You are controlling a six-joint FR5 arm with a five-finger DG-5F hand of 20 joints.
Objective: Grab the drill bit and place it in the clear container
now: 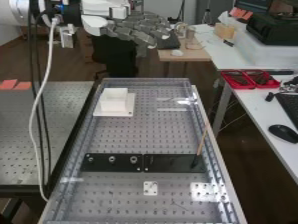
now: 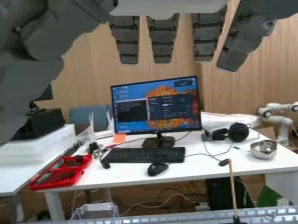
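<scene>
Robot hand [image 1: 135,31] raised, fingers [image 2: 163,41] straight and apart, black plates [image 1: 169,163] on bench [image 1: 123,137], lit monitor [image 2: 157,107] with small orange note [image 2: 120,138]

Lower than the dark grey robotic hand [image 1: 136,31], find a long, perforated grey metal bench [image 1: 166,131]. On it, nearest the hand, see a white square block [image 1: 114,100] on a flat white plate [image 1: 127,111]. Farther from the hand, see two black rectangular panels [image 1: 169,161] side by side, with three round metal fittings [image 1: 112,160] on one, a slender wooden stick [image 1: 202,137] on the other. Farther still, see a small white square plate [image 1: 151,188].
</scene>
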